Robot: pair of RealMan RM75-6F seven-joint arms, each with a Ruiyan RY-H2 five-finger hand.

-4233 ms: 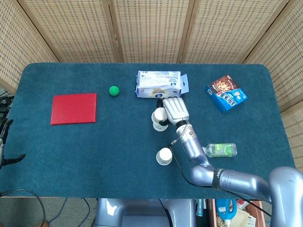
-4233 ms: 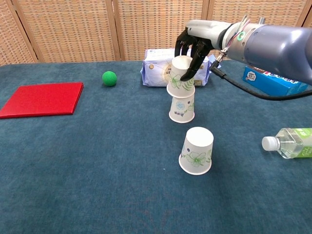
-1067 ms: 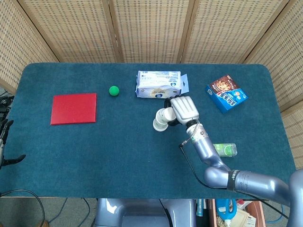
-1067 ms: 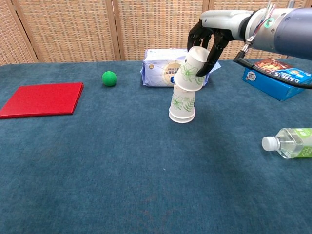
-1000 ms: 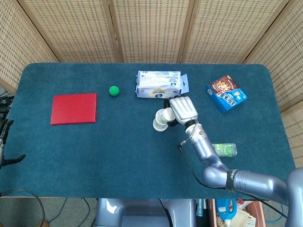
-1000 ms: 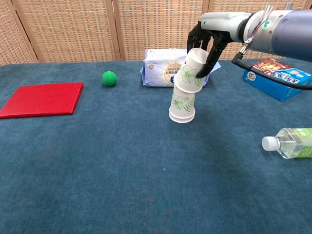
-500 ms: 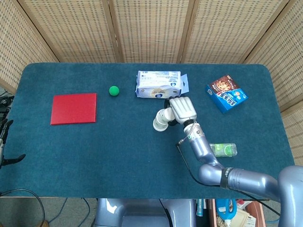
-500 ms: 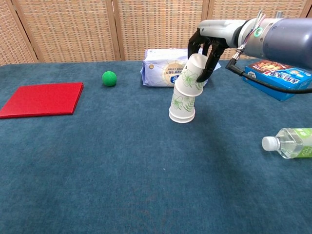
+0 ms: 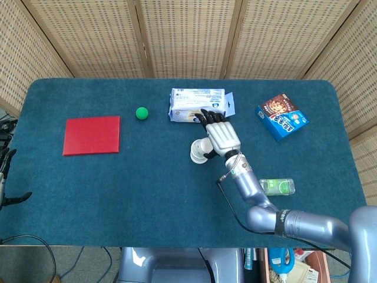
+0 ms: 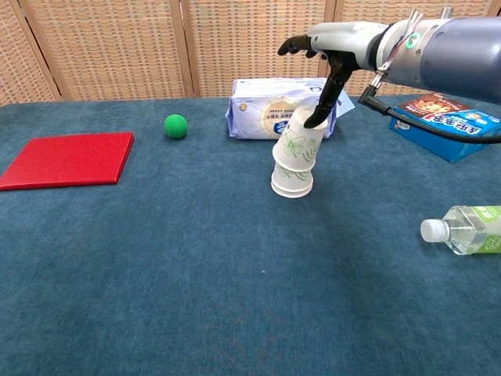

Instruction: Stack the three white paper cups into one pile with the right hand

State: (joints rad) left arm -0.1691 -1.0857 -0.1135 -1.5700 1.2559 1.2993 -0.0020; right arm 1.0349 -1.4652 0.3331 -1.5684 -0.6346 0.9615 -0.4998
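Overhead, head view: my right hand [image 9: 222, 136] sits mid-frame, just below the tissue pack [image 9: 197, 105], fingers [image 9: 210, 116] spread and pointing toward the top of the frame. The cup pile [image 9: 199, 152] pokes out at the hand's lower left, partly hidden under it. I cannot tell from here whether any finger touches the cups. Bottle [image 9: 275, 187] lies lower right of the hand, well apart from the pile. Left hand: a dark shape at the far left edge that I cannot make out.

Chest view: the cup pile [image 10: 295, 155] stands centre-right on the tabletop [image 10: 196, 274], in front of the tissue pack [image 10: 280, 107]. The cups are nested, but the top one leans toward the right of the frame and is not seated square. My right hand [image 10: 333, 43] is above it with the fingers wide and nothing gripped; one dark fingertip [image 10: 314, 121] reaches down to the top cup's upturned base, touching or nearly so.

Judgement: stacking itself looks done and I am at the letting-go and settling step. The next move calls for a light straight push down on the leaning cup, or a clean lift away without dragging it sideways. A tilted pile could tip.
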